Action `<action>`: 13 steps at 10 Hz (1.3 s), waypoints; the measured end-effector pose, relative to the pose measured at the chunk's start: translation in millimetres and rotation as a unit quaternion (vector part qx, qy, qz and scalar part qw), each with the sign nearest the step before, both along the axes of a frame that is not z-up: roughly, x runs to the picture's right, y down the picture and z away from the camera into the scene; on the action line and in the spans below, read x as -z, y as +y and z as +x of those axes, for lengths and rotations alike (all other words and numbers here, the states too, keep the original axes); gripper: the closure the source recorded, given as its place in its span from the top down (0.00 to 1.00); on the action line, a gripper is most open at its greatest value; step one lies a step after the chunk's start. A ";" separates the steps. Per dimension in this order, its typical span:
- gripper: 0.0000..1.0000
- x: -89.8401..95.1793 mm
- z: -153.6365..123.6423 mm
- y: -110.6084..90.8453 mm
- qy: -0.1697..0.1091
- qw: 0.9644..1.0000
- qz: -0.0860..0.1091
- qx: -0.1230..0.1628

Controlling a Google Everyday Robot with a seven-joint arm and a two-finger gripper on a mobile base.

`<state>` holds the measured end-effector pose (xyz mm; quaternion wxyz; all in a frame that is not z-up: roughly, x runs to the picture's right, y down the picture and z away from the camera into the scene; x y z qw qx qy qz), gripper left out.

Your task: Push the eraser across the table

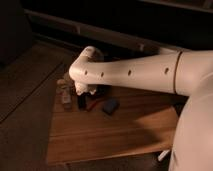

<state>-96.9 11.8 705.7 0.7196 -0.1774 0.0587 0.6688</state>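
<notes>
The light brown plank table (120,135) fills the middle of the camera view. The eraser (82,101), a slim black block, lies near the table's far left corner, just right of the pale jars (65,91). My white arm reaches in from the right, with its bend over that corner. The gripper (86,90) hangs down below the bend, above the eraser; I cannot tell if they touch. The arm hides most of the gripper.
A bluish-grey block (111,106) lies right of the eraser, with a thin orange thing (93,105) between them. A dark wall with ledges (100,30) runs behind the table. Dark floor (25,110) lies to the left. My white body (192,135) stands at the table's right edge.
</notes>
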 end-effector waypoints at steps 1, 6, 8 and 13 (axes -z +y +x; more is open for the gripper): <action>0.16 0.0 0.0 0.0 0.000 1.000 0.000 0.000; 0.00 -22.7 -8.5 -26.8 -0.027 0.999 0.025 -0.017; 0.00 -33.1 -5.8 -36.7 -0.032 0.999 0.032 -0.026; 0.00 -50.0 -6.0 -33.2 -0.030 0.998 0.010 -0.051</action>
